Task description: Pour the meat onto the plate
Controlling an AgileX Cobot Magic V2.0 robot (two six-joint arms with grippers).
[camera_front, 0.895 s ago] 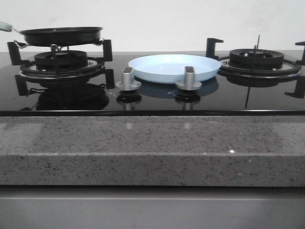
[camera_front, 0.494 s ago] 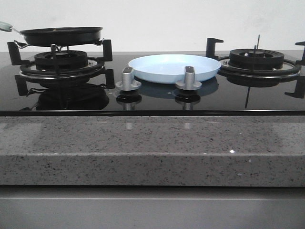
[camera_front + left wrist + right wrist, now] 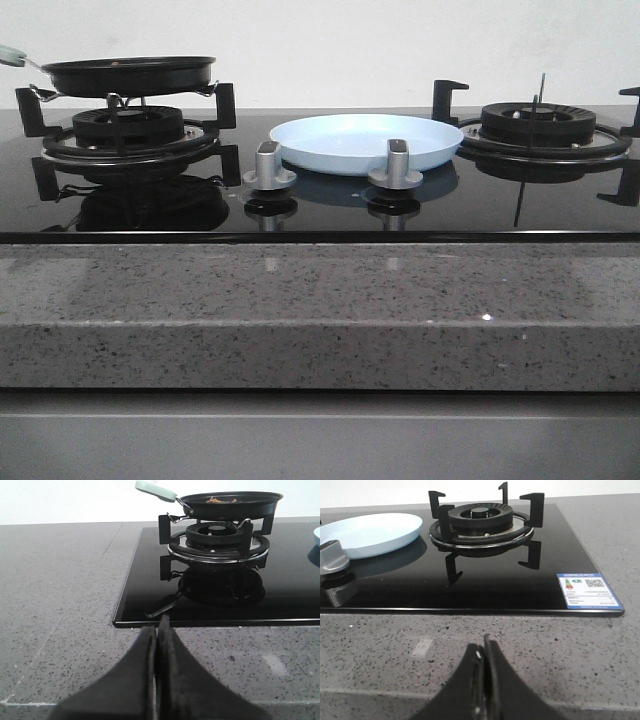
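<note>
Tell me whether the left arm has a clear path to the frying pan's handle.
Probably yes. Only bare counter and glossy black hob lie between the shut left claw and the pale handle, which sticks out sideways, unobstructed, from the frying pan.

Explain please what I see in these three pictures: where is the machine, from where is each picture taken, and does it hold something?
The machine is a robot with two arms. One picture looks forward over a black glass stove. The other two come from cameras on each wrist; the dark wedge low in each is that arm's hand. The left hand and right hand are both shut and hold nothing. On the left burner stands a black frying pan with light-brown meat inside. A pale-blue plate lies between the burners, behind two silver knobs. The right burner is bare.
</note>
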